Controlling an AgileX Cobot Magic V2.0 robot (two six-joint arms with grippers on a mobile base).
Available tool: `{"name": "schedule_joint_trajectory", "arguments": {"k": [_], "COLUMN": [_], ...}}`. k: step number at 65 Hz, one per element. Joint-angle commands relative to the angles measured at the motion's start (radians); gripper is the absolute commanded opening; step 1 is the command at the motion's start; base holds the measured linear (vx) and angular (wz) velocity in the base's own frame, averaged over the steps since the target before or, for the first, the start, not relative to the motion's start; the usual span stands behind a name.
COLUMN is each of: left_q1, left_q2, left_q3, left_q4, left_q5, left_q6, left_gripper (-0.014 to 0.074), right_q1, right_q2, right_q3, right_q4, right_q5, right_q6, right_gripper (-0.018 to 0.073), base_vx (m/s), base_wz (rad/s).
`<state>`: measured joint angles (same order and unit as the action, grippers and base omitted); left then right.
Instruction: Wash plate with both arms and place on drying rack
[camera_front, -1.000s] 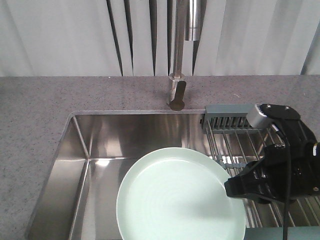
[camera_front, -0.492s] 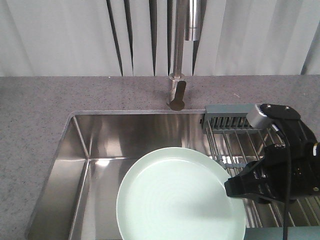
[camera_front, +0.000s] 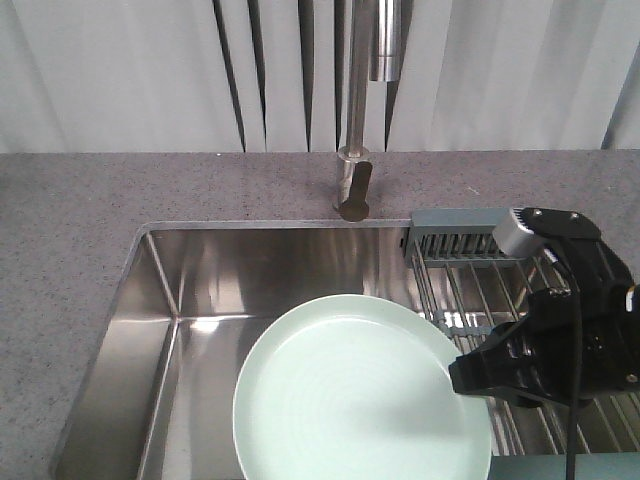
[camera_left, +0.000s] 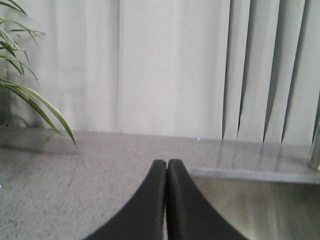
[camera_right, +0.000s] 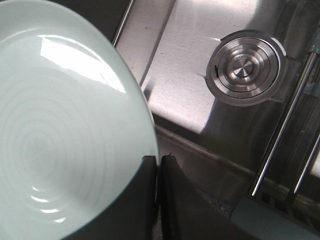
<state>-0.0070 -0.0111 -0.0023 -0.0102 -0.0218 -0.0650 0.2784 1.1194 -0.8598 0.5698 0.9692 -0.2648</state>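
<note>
Front view: a round, pale mint-green glossy plate (camera_front: 360, 405) hung over the near right part of a stainless-steel sink basin (camera_front: 200, 290), its right rim meeting the right gripper (camera_front: 463, 378) of a black robot arm (camera_front: 575, 335) that carried a small silver-grey box (camera_front: 515, 236). Just behind the arm lay a steel-wire drying rack (camera_front: 470, 290) in a grey-teal plastic frame. A chrome tap (camera_front: 357, 110) rose from the speckled grey countertop (camera_front: 70, 230) before pale vertical blinds (camera_front: 120, 70).

Left wrist view: the left gripper (camera_left: 166, 172) pointed across the countertop (camera_left: 60, 170) with its two black fingers (camera_left: 150, 200) pressed together and nothing between them. Green plant leaves (camera_left: 35, 100) showed at the left and the basin's edge (camera_left: 250, 175) at the right.

Right wrist view: the right gripper (camera_right: 157, 165) was clamped on the plate's (camera_right: 60, 125) rim, one finger on each face. Below the plate sat the round steel drain (camera_right: 246, 67), with the rack's wires (camera_right: 285, 125) and frame (camera_right: 270, 220) at the right.
</note>
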Motion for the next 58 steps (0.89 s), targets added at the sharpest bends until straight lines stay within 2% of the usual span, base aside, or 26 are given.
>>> {"name": "schedule_joint_trajectory", "arguments": {"k": [1, 14, 34, 41, 58], "left_q1": [0.001, 0.001, 0.001, 0.001, 0.001], "left_q2": [-0.006, 0.101, 0.415, 0.516, 0.688], "left_q3": [-0.089, -0.280, -0.566, -0.617, -0.623], "left_q4": [-0.007, -0.007, -0.007, -0.006, -0.006], "left_q5": [-0.079, 0.056, 0.344, 0.390, 0.386], "left_q6": [-0.039, -0.038, -0.038, -0.032, -0.032], "left_gripper": [-0.0006, -0.0006, -0.0006, -0.0006, -0.0006], "right_q1": [-0.001, -0.001, -0.001, -0.001, -0.001], "right_q2": [-0.022, -0.022, -0.022, -0.022, -0.022], "right_q3": [-0.028, -0.028, -0.028, -0.028, -0.028], "right_q4": [0.037, 0.037, 0.037, 0.037, 0.037], "right_q5": [-0.029, -0.029, -0.029, -0.029, -0.029], "right_q6": [-0.010, -0.010, -0.010, -0.010, -0.010], "right_gripper": [-0.0007, -0.0007, -0.0007, -0.0007, -0.0007], "base_vx": [0.00, 0.00, 0.00, 0.00, 0.00], "base_wz": [0.00, 0.00, 0.00, 0.00, 0.00]}}
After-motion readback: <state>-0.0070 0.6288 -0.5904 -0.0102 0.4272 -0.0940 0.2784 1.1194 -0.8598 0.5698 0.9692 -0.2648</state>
